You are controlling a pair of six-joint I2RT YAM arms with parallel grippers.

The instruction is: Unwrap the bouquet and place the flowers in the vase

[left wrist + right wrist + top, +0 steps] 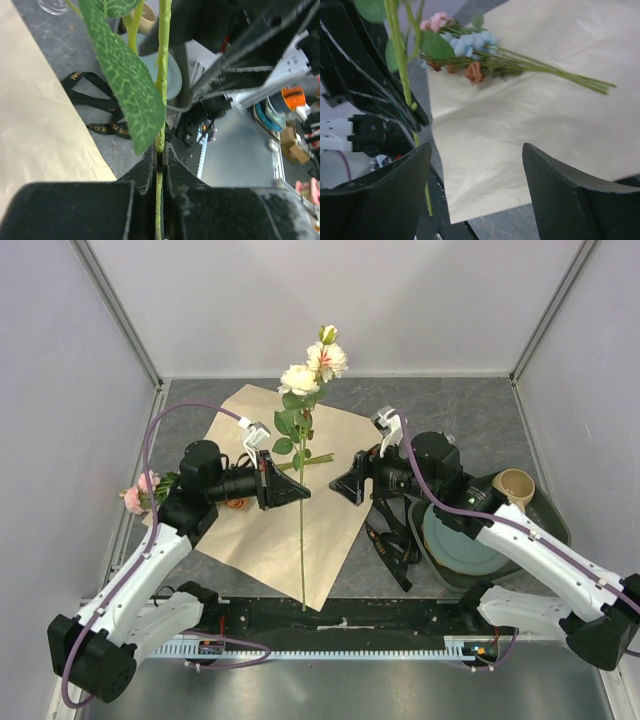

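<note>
Gripping a cream rose stem upright in the clamped left pincer, blooms well above. Gaping wide at the right pincer, just beside that stem, remaining flowers on kraft paper beyond its fingers.

Top view, with the left-wrist view for detail. You see a grey mottled counter enclosed by plain pale walls set in metal corner posts. On your right side of the counter lies a dark green tub, and a smaller pale blue-green plate rests inside it, partly hidden. A beige handled mug stands upright at the dark tub's far edge, its mouth open to you. In the left-wrist view the pale plate and the mug reappear side by side, and beyond the counter's edge you find blurred clutter, including an orange object.
</note>
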